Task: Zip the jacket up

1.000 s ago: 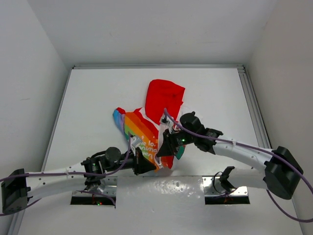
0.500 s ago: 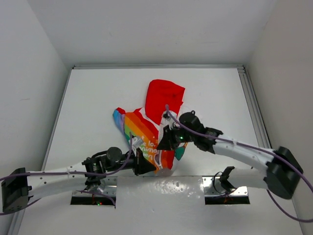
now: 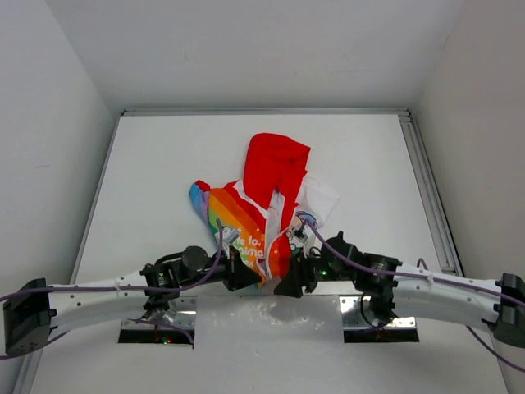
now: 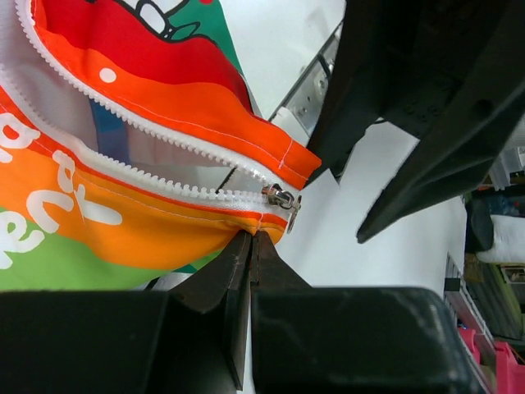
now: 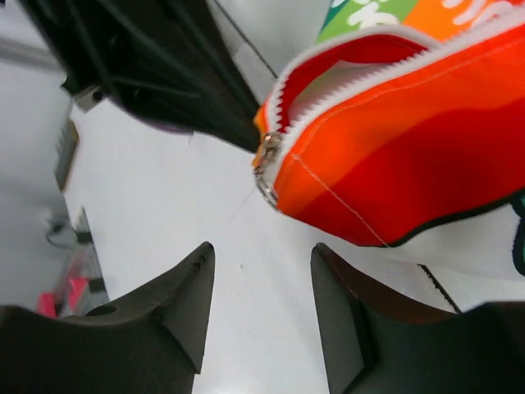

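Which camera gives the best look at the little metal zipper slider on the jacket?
The left wrist view: the zipper slider is sharp and close at the jacket hem, where both rows of teeth meet. The right wrist view shows the slider too, a little blurred. In the top view it is too small to pick out.

White arms, black joints
Purple cables (image 3: pixel 74 290) were strung along the left arm (image 3: pixel 90 300) and right arm (image 3: pixel 443 285); black tapered fingers (image 5: pixel 176 308) were fitted to the left hand (image 4: pixel 250 238) and the right hand (image 5: pixel 262 254).

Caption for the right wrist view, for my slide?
Open right pincer faces the zipper slider at the hem of the jacket.
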{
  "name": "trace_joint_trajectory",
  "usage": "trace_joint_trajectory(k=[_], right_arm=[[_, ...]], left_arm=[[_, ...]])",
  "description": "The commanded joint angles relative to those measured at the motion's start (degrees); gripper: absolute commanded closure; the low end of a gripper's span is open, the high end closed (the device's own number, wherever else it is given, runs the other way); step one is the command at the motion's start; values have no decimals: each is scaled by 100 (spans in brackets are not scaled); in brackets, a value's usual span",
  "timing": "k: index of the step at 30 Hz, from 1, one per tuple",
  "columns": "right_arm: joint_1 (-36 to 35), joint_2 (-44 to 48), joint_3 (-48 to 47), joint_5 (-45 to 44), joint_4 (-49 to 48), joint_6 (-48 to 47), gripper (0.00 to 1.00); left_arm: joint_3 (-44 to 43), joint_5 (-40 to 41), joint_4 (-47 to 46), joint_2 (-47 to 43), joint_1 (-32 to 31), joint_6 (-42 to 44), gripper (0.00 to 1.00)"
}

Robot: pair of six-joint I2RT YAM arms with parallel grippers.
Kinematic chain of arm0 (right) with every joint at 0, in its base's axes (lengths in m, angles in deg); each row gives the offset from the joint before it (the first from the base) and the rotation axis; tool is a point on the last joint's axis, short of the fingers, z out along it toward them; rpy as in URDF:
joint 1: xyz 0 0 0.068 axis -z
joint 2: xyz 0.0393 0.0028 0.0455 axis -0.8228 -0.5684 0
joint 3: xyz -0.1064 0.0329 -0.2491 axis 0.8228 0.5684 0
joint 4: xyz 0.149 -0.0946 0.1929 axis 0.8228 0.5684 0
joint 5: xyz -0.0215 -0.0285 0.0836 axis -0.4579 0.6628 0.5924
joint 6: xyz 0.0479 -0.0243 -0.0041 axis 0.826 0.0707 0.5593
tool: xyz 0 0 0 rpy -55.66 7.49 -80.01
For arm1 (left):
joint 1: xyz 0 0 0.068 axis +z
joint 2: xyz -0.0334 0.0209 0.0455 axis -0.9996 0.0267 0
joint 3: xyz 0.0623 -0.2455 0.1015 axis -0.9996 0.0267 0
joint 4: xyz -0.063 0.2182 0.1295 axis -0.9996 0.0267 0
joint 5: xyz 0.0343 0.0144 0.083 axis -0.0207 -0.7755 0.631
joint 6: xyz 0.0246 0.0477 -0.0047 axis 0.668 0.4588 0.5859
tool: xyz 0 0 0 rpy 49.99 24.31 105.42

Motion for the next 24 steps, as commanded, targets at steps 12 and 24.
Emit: trace_joint_trajectory(k=[12, 24], right_arm=[[-49, -657, 624, -520, -2306, 1291, 51], [-58, -719, 694, -678, -2694, 1440, 74]], left_arm=[[-5, -172, -665, -44, -29, -247, 100], [91, -181, -639, -88, -29, -221, 100]])
